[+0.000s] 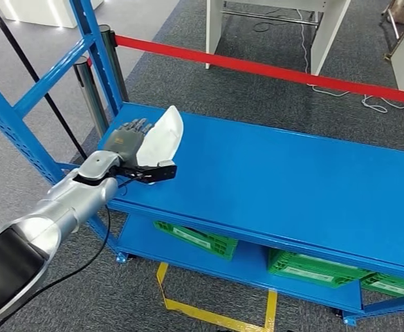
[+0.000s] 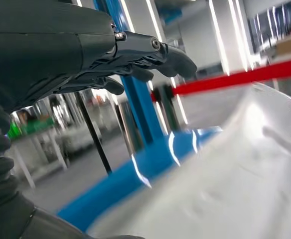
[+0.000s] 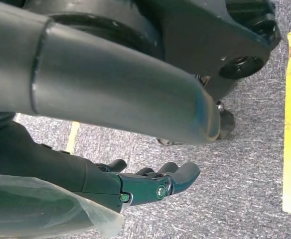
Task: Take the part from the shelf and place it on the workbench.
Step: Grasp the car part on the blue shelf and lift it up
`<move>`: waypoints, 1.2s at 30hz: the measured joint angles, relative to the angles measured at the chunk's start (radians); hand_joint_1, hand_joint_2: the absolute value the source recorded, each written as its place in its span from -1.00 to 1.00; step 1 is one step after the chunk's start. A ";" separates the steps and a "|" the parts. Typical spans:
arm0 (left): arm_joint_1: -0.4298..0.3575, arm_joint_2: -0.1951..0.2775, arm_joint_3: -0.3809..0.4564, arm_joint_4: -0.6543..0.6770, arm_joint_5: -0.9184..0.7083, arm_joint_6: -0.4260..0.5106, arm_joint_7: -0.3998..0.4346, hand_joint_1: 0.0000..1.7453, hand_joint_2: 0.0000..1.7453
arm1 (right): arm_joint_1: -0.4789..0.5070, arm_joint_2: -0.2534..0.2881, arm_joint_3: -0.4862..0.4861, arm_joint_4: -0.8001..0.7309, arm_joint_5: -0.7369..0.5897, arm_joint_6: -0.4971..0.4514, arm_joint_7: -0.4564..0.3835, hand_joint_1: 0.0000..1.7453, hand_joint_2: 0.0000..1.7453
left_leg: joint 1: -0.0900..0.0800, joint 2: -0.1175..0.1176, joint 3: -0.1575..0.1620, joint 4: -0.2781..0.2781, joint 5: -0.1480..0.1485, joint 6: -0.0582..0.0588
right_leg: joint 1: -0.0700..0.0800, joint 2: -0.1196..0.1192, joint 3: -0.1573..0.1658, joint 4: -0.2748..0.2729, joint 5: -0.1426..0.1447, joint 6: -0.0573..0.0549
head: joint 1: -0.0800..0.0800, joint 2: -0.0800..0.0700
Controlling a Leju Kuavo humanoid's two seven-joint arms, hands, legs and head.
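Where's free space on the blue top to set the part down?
Bare blue top runs from the white part rightward to the picture's edge, between the front lip and the far edge. Crowded only at the left corner, where the left hand meets the part beside the shelf upright.

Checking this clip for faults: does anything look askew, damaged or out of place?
Nothing looks damaged or spilled. The white part lies at the blue shelf's left end, tilted against the left hand, whose fingers are extended. Green crates sit on the lower level.
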 joint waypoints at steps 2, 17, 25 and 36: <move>0.005 -0.014 0.033 0.000 0.041 -0.028 -0.002 -1.00 -1.00 | 0.000 0.000 0.000 0.000 -0.002 -0.001 0.004 -1.00 -1.00 | 0.001 0.000 0.000 0.004 -0.003 -0.004 | -0.001 -0.004 0.055 -0.121 0.069 0.000 | 0.000 0.000; 0.040 -0.108 0.174 0.000 0.141 -0.110 0.054 -1.00 -1.00 | -0.002 0.010 -0.001 0.000 -0.009 -0.010 0.029 -1.00 -1.00 | 0.005 -0.002 -0.080 0.200 -0.070 -0.046 | -0.003 0.000 0.138 -0.271 0.113 -0.045 | -0.007 0.000; 0.043 -0.144 0.178 0.000 0.131 -0.148 0.117 -1.00 -1.00 | -0.004 0.018 -0.001 0.000 -0.009 -0.017 0.034 -1.00 -1.00 | 0.001 -0.002 0.004 0.007 -0.012 -0.006 | -0.001 -0.001 0.111 -0.237 0.087 -0.010 | -0.004 0.000; 0.057 -0.154 0.172 0.000 0.122 -0.166 0.120 -1.00 -1.00 | -0.006 0.019 0.000 0.000 -0.006 -0.017 0.036 -1.00 -1.00 | -0.006 -0.002 -0.003 0.024 -0.019 -0.014 | -0.002 -0.006 0.138 -0.262 0.099 -0.009 | 0.002 0.000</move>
